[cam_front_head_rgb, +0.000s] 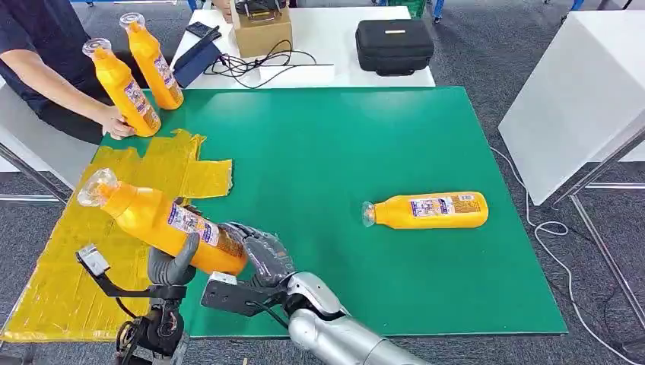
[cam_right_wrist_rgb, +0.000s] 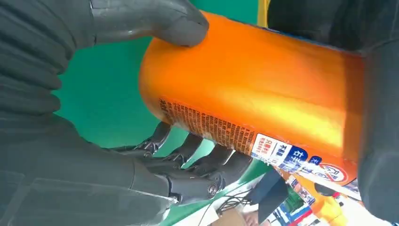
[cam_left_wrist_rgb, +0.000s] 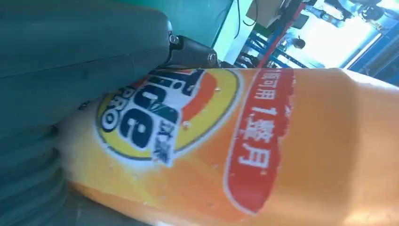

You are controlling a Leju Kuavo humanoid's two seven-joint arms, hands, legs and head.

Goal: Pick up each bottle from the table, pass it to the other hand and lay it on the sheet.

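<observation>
Both our hands grip one glossy orange bottle with a clear cap, tilted above the edge of the crinkled yellow sheet: the left hand wraps it from below, the right hand holds its base. A second bottle lies on the smooth green table. A person holds one of two standing bottles beside the sheet.

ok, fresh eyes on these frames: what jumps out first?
An orange bottle held tilted between both hands, the left hand and the right hand, at the near edge of the green mat. Another bottle lies on its side on the mat to the right, and a person's hand rests on one of two upright bottles by the yellow sheet.
</observation>
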